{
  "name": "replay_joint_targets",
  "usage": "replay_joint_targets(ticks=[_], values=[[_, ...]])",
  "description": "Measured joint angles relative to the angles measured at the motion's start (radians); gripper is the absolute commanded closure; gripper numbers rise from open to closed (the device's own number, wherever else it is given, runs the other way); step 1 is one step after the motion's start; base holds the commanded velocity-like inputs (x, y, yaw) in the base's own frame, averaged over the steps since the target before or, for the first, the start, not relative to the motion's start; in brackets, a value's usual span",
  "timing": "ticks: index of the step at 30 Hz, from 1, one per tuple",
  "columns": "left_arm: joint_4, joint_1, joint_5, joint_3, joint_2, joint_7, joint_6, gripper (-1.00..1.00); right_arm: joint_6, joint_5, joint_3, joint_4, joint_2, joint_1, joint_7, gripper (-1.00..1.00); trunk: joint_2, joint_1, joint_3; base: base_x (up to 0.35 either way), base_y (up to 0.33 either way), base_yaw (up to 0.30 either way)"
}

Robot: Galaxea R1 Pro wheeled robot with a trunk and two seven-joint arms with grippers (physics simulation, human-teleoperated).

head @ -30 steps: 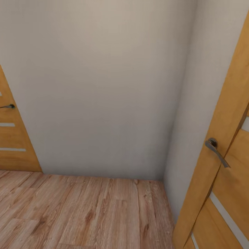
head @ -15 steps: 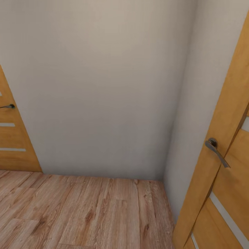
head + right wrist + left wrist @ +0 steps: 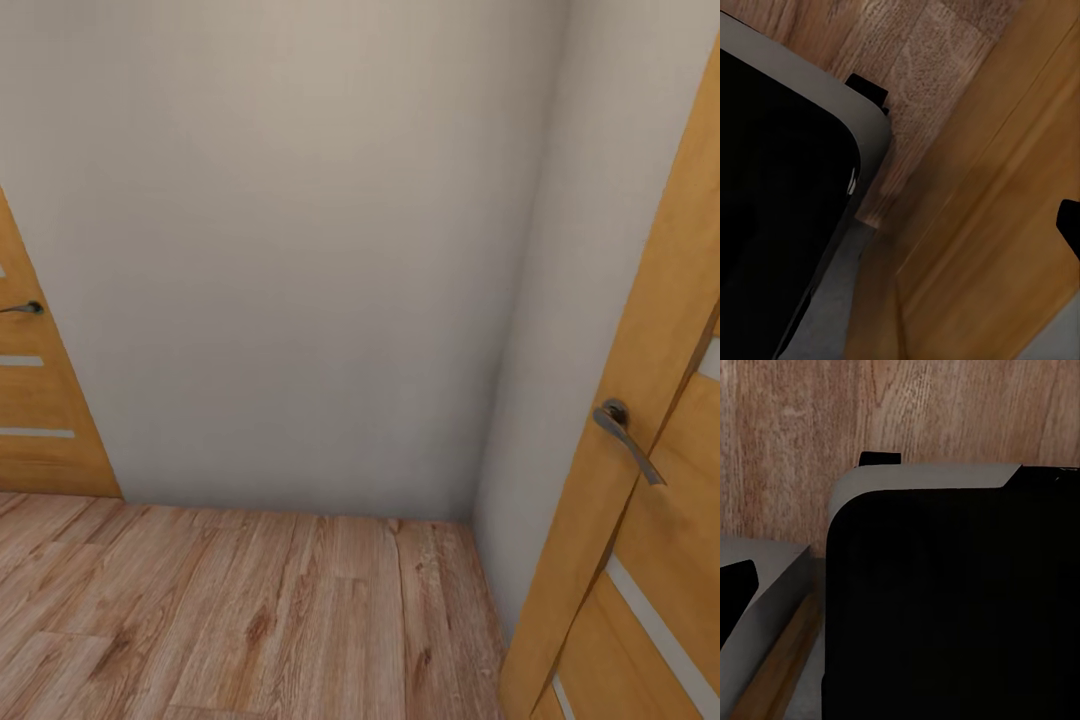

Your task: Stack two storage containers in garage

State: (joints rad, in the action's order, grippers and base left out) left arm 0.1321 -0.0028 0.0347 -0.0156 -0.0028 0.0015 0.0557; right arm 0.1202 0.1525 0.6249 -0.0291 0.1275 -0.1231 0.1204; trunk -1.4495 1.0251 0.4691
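A plain wall (image 3: 300, 250) corner, wood floor (image 3: 250, 620), two doors (end effector states: cannot tell).

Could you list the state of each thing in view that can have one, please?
Right door: shut, face seen at a slant, handle slanting down.
Left door: flat against its wall, apparently shut, handle level.
Wood floor: bare planks up to the wall.
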Motion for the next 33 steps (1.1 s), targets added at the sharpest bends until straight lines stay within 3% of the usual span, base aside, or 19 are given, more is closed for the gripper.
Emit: replay_joint_targets(ticks=[10,33], values=[[-0.001,0.0,0.0,0.0,0.0,0.0,0.0,-1.0,0.001,-0.001,0.0,0.0,-0.001,0.0,0.0,-1.0,0.0,0.0,0.0,0.182,0.0,0.0],[0.0,0.0,0.0,0.0,0.0,0.001,0.0,-1.0,-0.001,-0.003,0.001,0.001,-0.002,0.0,0.0,-1.0,0.0,0.0,0.0,0.006,0.0,0.0]])
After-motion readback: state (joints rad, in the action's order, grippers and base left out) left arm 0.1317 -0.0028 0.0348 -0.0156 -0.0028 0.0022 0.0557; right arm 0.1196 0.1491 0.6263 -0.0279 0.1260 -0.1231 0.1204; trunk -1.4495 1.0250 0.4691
